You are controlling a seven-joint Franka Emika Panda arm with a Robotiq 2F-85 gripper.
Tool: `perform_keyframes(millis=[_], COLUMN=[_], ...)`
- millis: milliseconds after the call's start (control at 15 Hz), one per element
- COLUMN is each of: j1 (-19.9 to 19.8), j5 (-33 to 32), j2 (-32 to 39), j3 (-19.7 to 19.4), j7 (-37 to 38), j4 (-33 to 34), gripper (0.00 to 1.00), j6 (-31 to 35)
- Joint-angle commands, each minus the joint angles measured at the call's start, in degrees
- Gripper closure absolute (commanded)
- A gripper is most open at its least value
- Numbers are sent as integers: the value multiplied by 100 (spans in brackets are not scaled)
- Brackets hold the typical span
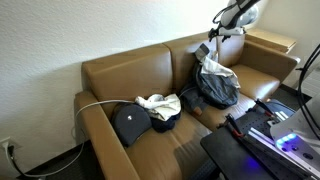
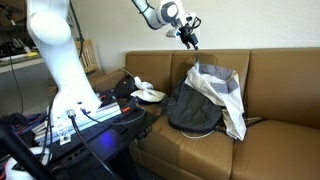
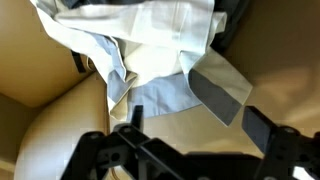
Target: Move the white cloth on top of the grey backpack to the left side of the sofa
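The white cloth lies draped over the top of the grey backpack, which stands on the middle seat of the brown sofa. In an exterior view the cloth hangs down the front of the backpack. My gripper hovers just above the cloth's top edge, apart from it, and also shows in an exterior view. In the wrist view the gripper is open and empty, with the cloth beyond the fingertips and bare sofa leather between the fingers.
On the left seat lie a black cap, another white cloth and a dark item. A white cable runs over the left armrest. A table with equipment stands in front of the sofa.
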Motion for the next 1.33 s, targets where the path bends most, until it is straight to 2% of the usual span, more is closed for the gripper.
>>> perform_keyframes(millis=[0,133,200,467,600,800,933,1067,1267], j1=[510,735,599,764,566,161,242,421,406], j5=[-277,-95,76,75,-47,-32,-96,-129,-62], j2=[782,1031,747,1001,1012,1209,1458,1723,2143], j3=[-649,-864,-698,-841,-594,-11,-97,-359,-413], j7=[-1,-38,-200,-178,-605,-1385,-1516,-1455,-1431], j4=[631,871,529,821,745,925,1110,1301,1671], gripper=[0,0,0,0,0,0,0,0,0], j6=[833,905,827,844,896,716,717,672,643])
